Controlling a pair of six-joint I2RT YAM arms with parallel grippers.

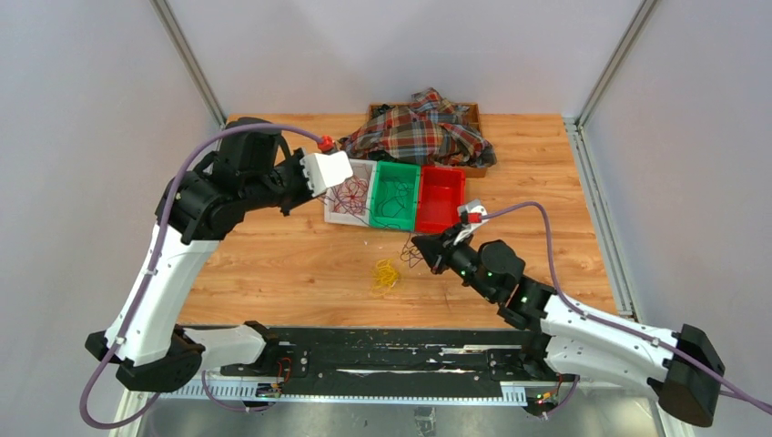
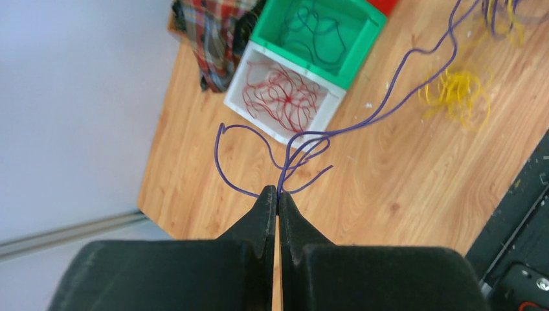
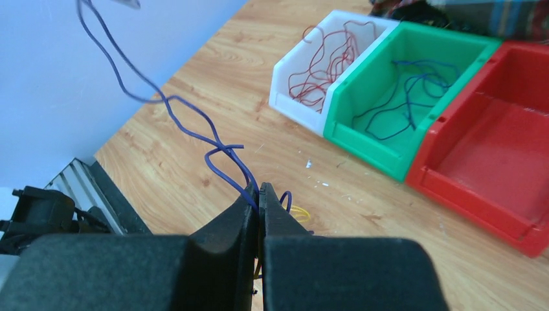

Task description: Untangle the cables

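Purple wire (image 2: pixel 370 122) hangs in the air between the two arms. The left gripper (image 2: pixel 277 196) pinches it tight with no gap, and the right gripper (image 3: pixel 259 194) squeezes another part of it. Yellow wire (image 1: pixel 386 274) lies on the wooden table (image 1: pixel 273 264), near the right gripper.

Left arm (image 1: pixel 159 287): a long white shell link is joining a black base joint; the upper links and wrist are showing matte black.
Right arm (image 1: pixel 596 335): a white shell link is sitting between a black base block and black forearm joints, where small green lights (image 1: pixel 524 296) are glowing.
Hoses: a thick purple hose (image 1: pixel 246 127) is trailing along the left arm and another along the right, each ending in a red fitting (image 1: pixel 325 141).
Left hand (image 2: pixel 277 194): two matte black, wedge-shaped fingers are tapering to thin tips; a white box (image 1: pixel 328 171) is capping the wrist.
Right hand (image 3: pixel 259 192): the same black tapering fingers are showing a slightly grainy finish.
Mounting: a black rail (image 1: pixel 382 350) is carrying both bases.
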